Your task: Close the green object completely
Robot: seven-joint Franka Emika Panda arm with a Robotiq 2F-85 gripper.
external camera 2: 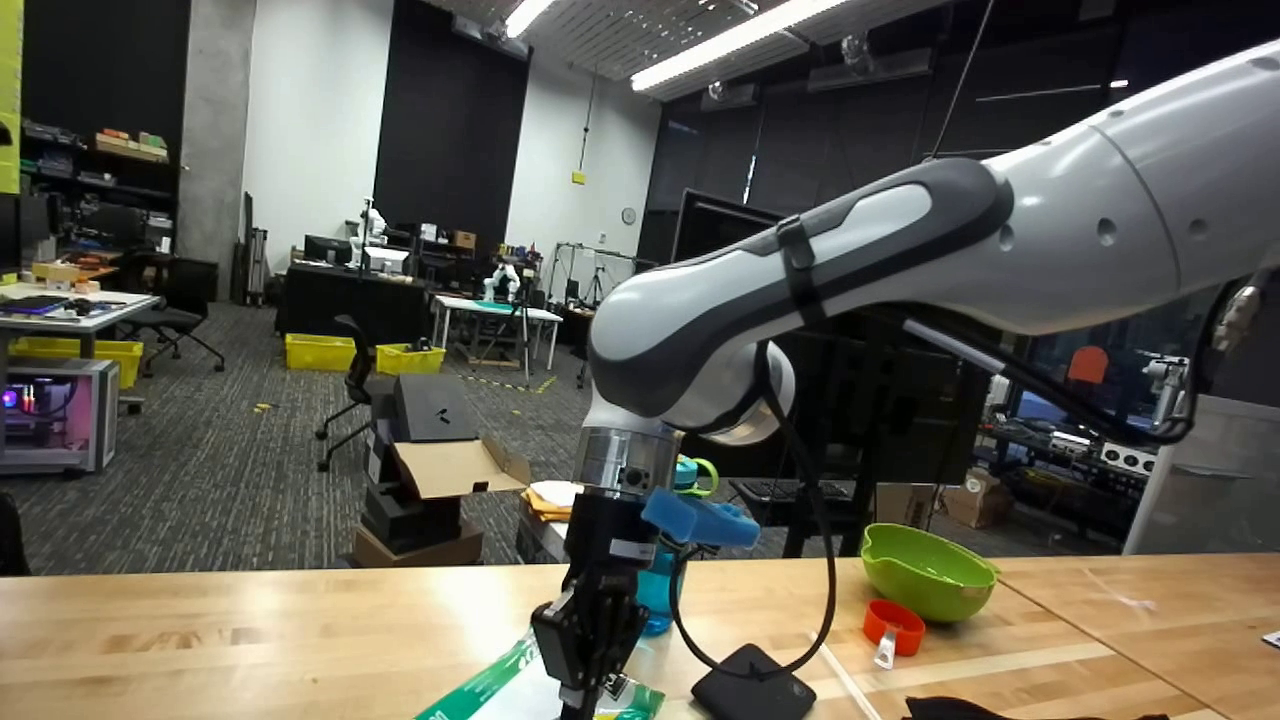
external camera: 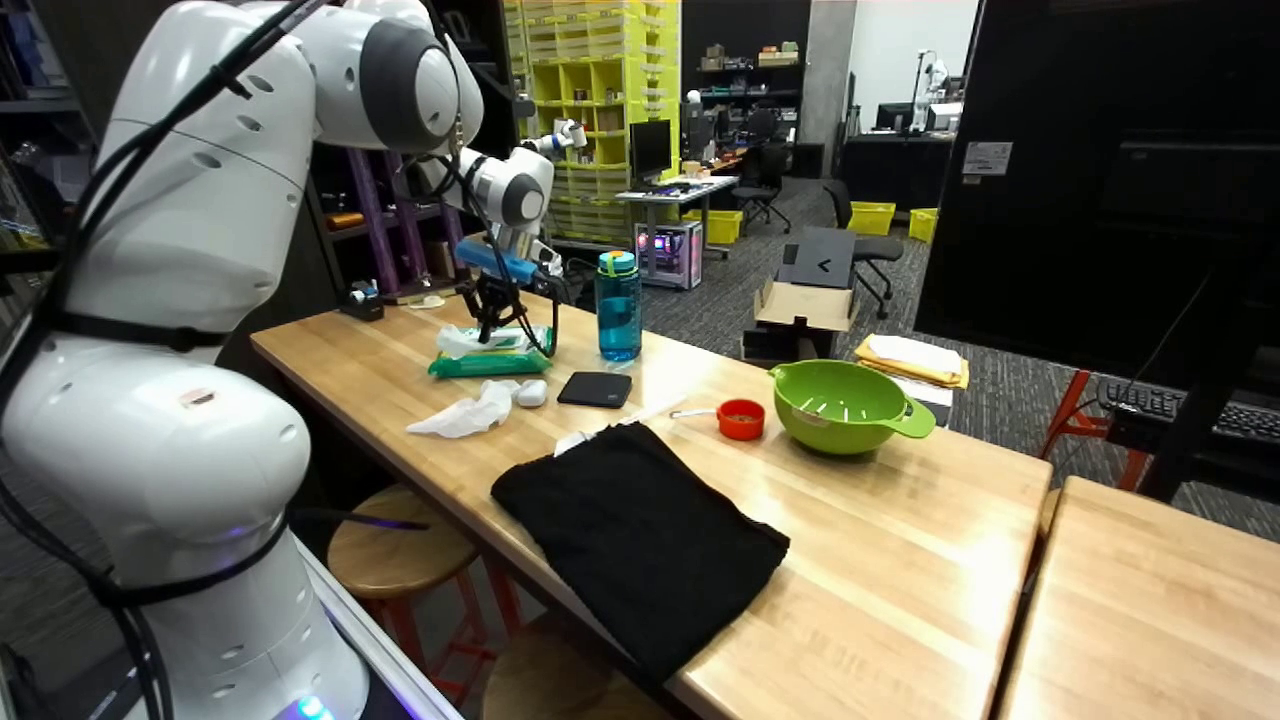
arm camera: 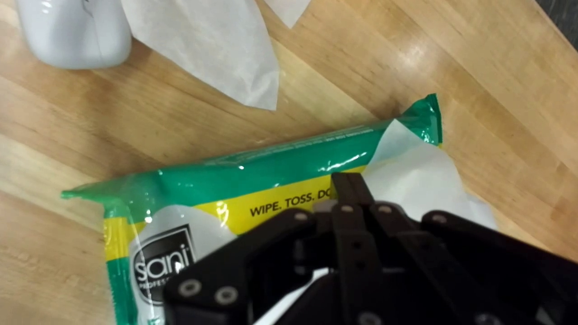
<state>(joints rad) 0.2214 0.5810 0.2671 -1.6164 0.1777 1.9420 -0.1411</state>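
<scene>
The green object is a soft, low green, yellow and white pack of wipes (external camera: 490, 366) lying flat on the table. In an exterior view its green edge (external camera 2: 485, 690) shows at the bottom of the picture, and in the wrist view it fills the lower middle (arm camera: 271, 164). A white wipe (arm camera: 415, 176) lies over the pack's right part in the wrist view. My gripper (arm camera: 350, 180) has its fingertips pressed together with nothing seen between them. It points down over the pack in both exterior views; whether it touches is unclear. The gripper hides the pack's middle and any lid there.
A white earbud-like case (external camera: 531, 393) and a loose tissue (external camera: 470, 412) lie beside the pack. A black flat case (external camera: 595, 389) and a teal bottle (external camera: 619, 310) stand near. Farther off are a red cup (external camera: 741, 420), a lime-green bowl (external camera: 830, 400) and black cloth (external camera: 640, 540).
</scene>
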